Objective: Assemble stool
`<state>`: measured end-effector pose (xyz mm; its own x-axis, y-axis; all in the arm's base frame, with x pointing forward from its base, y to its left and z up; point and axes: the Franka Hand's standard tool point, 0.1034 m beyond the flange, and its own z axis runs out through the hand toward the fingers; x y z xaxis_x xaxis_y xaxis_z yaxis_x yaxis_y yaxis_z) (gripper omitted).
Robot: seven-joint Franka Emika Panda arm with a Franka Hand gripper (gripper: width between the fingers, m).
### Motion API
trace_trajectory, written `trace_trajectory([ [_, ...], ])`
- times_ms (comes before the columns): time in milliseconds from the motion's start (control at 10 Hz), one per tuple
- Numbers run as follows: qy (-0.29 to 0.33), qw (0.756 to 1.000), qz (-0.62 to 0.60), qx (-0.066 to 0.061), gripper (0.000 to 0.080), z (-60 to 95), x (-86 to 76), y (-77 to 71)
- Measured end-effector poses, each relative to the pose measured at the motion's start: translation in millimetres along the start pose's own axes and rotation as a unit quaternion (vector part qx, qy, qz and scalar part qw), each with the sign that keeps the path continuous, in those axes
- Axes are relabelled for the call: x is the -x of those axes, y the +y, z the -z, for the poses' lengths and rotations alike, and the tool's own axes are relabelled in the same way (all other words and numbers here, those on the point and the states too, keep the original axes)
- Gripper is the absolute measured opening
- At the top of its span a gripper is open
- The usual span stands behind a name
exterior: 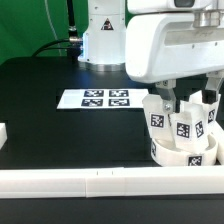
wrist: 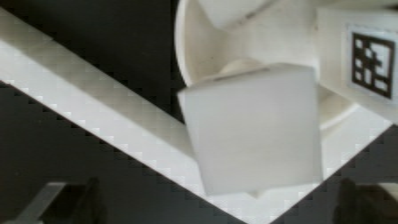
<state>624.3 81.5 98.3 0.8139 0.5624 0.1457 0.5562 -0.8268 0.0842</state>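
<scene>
We see the gripper (exterior: 188, 97) hanging over the tagged legs (exterior: 183, 125) standing on the round seat (exterior: 180, 155); its jaws are open.

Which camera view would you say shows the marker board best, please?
The exterior view: the marker board lies whole and flat on the black table, its four tags visible. The wrist view does not show it, only white stool parts close up.

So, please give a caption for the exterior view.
Panda gripper above the stool seat with tagged legs, beside the marker board.
</scene>
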Motion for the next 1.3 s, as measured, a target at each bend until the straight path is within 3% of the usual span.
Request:
trace_trajectory([
  [400, -0.010, 1.000, -0.003, -0.002, 0.0649, -2.0, 3.9, 1.4],
  [600, -0.068, 0.997, 0.022, -0.020, 0.0649, -4.3, 5.5, -7.1],
  [900, -0.065, 0.997, 0.025, -0.016, 0.0649, -7.2, 5.9, -1.0],
  [1300, -0.069, 0.997, 0.018, -0.021, 0.0649, -13.3, 5.6, -12.5],
])
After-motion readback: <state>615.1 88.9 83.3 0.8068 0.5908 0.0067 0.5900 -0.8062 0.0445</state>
